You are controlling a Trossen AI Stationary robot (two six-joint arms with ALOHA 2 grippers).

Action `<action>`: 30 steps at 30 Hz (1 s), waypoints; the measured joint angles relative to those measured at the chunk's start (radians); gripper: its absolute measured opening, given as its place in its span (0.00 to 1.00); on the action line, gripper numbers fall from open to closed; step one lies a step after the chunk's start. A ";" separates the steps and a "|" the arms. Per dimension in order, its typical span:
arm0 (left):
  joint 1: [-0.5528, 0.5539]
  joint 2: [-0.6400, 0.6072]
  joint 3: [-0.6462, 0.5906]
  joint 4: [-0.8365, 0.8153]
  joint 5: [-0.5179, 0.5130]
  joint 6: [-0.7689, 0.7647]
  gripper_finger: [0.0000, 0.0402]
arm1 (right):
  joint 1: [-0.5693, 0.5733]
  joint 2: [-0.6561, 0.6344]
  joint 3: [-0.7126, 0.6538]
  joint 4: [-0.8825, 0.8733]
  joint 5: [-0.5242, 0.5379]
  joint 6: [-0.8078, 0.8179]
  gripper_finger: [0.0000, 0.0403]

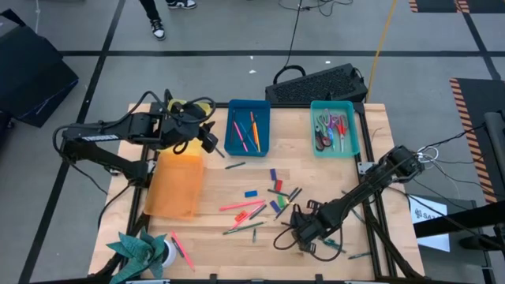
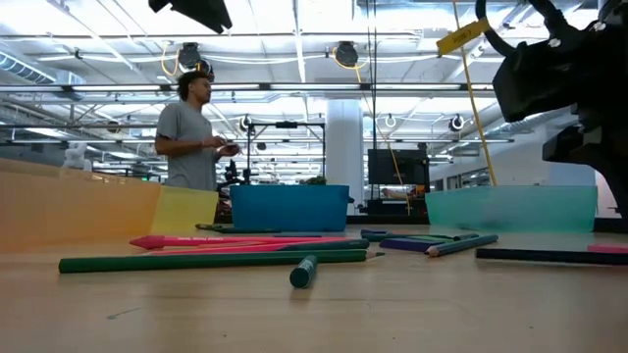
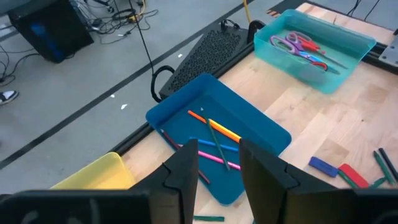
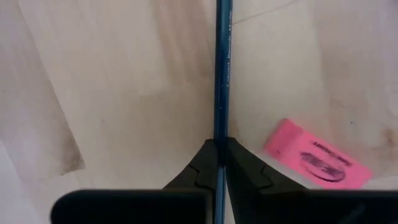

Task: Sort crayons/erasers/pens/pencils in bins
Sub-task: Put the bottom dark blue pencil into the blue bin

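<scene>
Pencils, crayons (image 1: 241,207) and small erasers (image 1: 251,193) lie loose on the middle of the wooden table. At the far side stand a blue bin (image 1: 248,128) holding several sticks and a teal bin (image 1: 334,128) holding scissors. The orange bin (image 1: 175,185) is at the left, and the yellow bin (image 3: 99,174) is partly hidden under my left arm. My left gripper (image 3: 219,168) hangs open above the blue bin's left edge, with nothing between its fingers. My right gripper (image 4: 219,155), near the table's near edge, is shut on a thin blue pencil (image 4: 222,68). A pink eraser (image 4: 317,155) lies beside it. My right gripper pinches the blue pencil's shaft (image 4: 220,134) between its two fingertips. The fingers come from above, pointing down at the tabletop, one on each side of the shaft. The pencil runs straight on beyond the fingertips. Whether it rests on the wood or is lifted, I cannot tell.
A large black box with a handle lies beyond the table's far edge between the blue and teal bins. A teal leafy object (image 1: 138,251), a white roll (image 1: 167,252) and a pink stick (image 1: 181,251) sit at the near left corner. A person (image 2: 191,132) stands in the room behind.
</scene>
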 joint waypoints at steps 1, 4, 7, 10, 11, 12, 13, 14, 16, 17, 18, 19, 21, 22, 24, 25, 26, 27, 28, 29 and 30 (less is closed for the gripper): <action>0.000 0.000 0.000 -0.002 0.000 0.000 0.29 | -0.004 -0.027 0.000 -0.004 0.014 0.001 0.03; -0.002 0.000 -0.001 -0.002 0.004 0.002 0.29 | -0.020 -0.104 -0.012 -0.061 0.067 -0.002 0.03; -0.011 -0.001 -0.033 0.010 0.004 0.016 0.29 | -0.041 -0.196 0.000 -0.044 0.112 -0.012 0.03; -0.027 0.000 -0.090 0.033 0.012 0.004 0.29 | -0.059 -0.280 -0.004 -0.042 0.175 -0.028 0.03; -0.032 -0.002 -0.111 0.044 0.025 -0.008 0.29 | -0.070 -0.310 -0.004 -0.016 0.208 -0.034 0.03; -0.037 -0.005 -0.136 0.066 0.046 -0.015 0.29 | -0.082 -0.341 -0.003 0.008 0.240 -0.034 0.03; -0.043 -0.007 -0.163 0.103 0.081 -0.020 0.29 | -0.093 -0.373 -0.001 0.026 0.278 -0.036 0.03; -0.049 -0.008 -0.191 0.153 0.118 -0.025 0.29 | -0.103 -0.401 -0.001 0.046 0.311 -0.043 0.03; -0.060 -0.006 -0.251 0.267 0.206 -0.031 0.30 | -0.126 -0.449 -0.001 0.098 0.366 -0.077 0.03; -0.066 -0.005 -0.279 0.323 0.246 -0.032 0.31 | -0.141 -0.470 -0.001 0.132 0.388 -0.101 0.03; -0.071 -0.005 -0.307 0.391 0.276 -0.032 0.33 | -0.156 -0.490 0.000 0.163 0.410 -0.127 0.03; -0.075 -0.006 -0.336 0.478 0.301 -0.033 0.35 | -0.172 -0.507 0.000 0.195 0.428 -0.155 0.03; -0.081 -0.006 -0.398 0.654 0.353 -0.031 0.42 | -0.203 -0.527 0.000 0.258 0.439 -0.208 0.03; -0.082 -0.006 -0.428 0.749 0.383 -0.021 0.46 | -0.218 -0.532 0.000 0.282 0.435 -0.232 0.03; -0.082 -0.005 -0.479 0.933 0.436 0.020 0.54 | -0.242 -0.534 0.000 0.333 0.430 -0.275 0.03; -0.082 -0.003 -0.502 1.017 0.462 0.051 0.58 | -0.254 -0.534 0.000 0.365 0.430 -0.297 0.03; -0.082 0.007 -0.523 1.097 0.487 0.084 0.62 | -0.265 -0.535 0.000 0.399 0.430 -0.319 0.03; -0.083 0.017 -0.542 1.167 0.509 0.115 0.65 | -0.274 -0.535 0.000 0.435 0.428 -0.340 0.03; -0.083 0.025 -0.561 1.211 0.534 0.138 0.68 | -0.283 -0.534 0.000 0.471 0.423 -0.363 0.03; -0.083 0.037 -0.575 1.246 0.564 0.153 0.70 | -0.292 -0.531 0.000 0.510 0.409 -0.382 0.03; -0.082 0.055 -0.579 1.298 0.595 0.164 0.71 | -0.299 -0.529 0.001 0.546 0.404 -0.397 0.03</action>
